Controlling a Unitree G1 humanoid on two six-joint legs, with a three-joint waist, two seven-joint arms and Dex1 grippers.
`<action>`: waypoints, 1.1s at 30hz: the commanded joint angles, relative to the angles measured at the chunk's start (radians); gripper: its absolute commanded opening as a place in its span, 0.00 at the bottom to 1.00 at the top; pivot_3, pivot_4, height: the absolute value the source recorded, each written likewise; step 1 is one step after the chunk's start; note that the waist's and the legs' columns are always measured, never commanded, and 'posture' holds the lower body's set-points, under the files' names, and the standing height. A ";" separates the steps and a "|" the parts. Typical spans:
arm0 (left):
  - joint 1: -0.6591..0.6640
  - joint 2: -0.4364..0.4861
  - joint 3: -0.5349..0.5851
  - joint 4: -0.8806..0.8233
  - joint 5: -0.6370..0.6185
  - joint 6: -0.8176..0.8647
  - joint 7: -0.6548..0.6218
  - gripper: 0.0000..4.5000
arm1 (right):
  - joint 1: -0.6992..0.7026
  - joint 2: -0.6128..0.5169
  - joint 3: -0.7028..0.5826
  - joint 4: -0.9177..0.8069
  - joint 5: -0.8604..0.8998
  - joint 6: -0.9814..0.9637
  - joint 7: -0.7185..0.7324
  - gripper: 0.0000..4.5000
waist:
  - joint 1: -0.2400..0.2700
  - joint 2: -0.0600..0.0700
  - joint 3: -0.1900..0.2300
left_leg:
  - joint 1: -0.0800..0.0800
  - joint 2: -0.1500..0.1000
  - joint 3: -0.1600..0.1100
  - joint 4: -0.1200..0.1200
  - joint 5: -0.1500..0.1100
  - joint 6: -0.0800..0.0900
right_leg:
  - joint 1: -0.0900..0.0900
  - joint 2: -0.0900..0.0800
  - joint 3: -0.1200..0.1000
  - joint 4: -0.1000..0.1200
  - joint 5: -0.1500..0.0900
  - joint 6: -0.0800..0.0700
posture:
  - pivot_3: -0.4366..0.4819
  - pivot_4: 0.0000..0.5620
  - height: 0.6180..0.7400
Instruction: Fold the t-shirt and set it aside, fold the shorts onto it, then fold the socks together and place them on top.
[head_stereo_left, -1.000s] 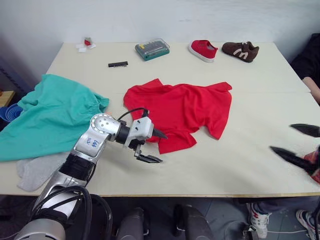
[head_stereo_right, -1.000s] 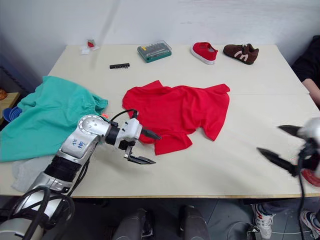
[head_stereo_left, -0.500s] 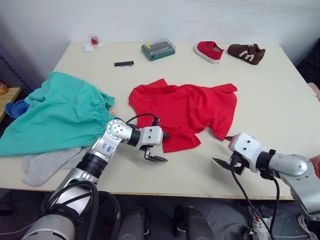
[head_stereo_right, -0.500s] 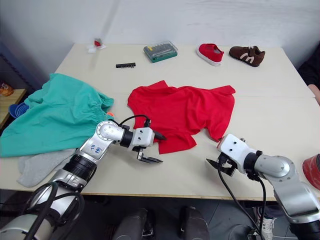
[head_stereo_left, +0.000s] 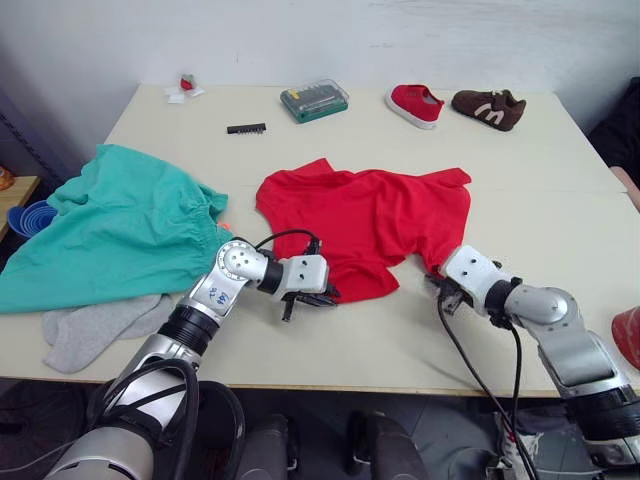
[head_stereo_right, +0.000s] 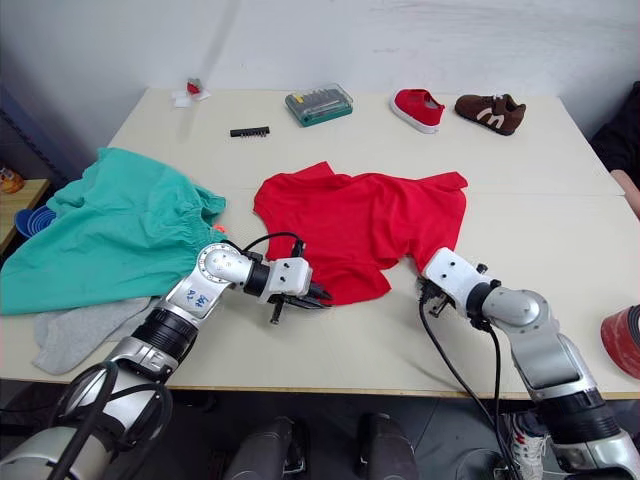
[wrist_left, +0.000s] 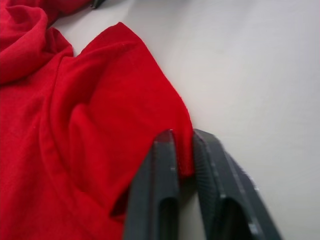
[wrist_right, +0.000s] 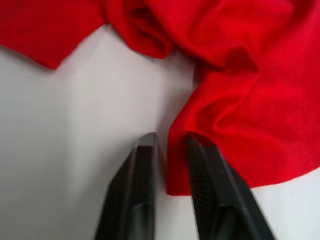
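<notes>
The red t-shirt (head_stereo_left: 375, 225) is lying rumpled in the middle of the frame on the pale table (head_stereo_left: 520, 160), its hem facing the right. The left gripper (wrist_left: 184, 150) is sitting at the lower left corner of the shirt, just left of centre in the head views, and its two black fingers are pinching together on a fold of the red sleeve, with cloth showing between them in the wrist view. The right gripper (wrist_right: 167, 165) is resting at the shirt's lower right corner, right of centre; its fingers are standing a narrow way apart, with the edge of the red cloth lying between them, and whether they are gripping it I cannot tell.

The teal shorts (head_stereo_left: 110, 225) are spreading across the left of the frame, close beside the shirt. The grey socks (head_stereo_left: 95, 325) are lying at the lower left, partly tucked under the shorts' near edge.

Along the top of the frame a green tool case (head_stereo_left: 315, 100), a red shoe (head_stereo_left: 412, 103) and a brown shoe (head_stereo_left: 487, 107) are sitting near the far edge.
</notes>
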 joint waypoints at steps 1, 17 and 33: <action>0.030 0.035 -0.006 -0.015 0.025 0.029 -0.033 0.00 | 0.001 0.005 -0.004 0.044 -0.031 0.009 -0.020 0.01 | -0.002 0.000 0.000 | 0.000 0.000 0.000 0.000 0.000 0.000 | 0.000 0.000 0.000 0.000 0.000 0.000 | 0.48 0.27 1.00; 0.253 0.344 0.153 -0.445 -0.201 0.332 -0.250 0.00 | 0.318 -0.147 -0.221 -0.342 0.131 0.025 0.191 0.01 | -0.019 0.000 0.000 | -0.002 0.001 0.000 -0.003 -0.001 -0.002 | -0.003 0.000 0.000 0.000 -0.002 -0.001 | 0.48 0.27 1.00; 0.550 0.629 0.396 -0.686 -0.486 0.603 -0.365 0.00 | 0.589 -0.298 -0.417 -0.375 0.277 -0.207 0.540 0.01 | -0.020 0.000 0.001 | -0.001 0.002 -0.001 -0.004 -0.004 -0.005 | -0.002 0.002 0.000 -0.002 -0.005 -0.002 | 0.48 0.27 1.00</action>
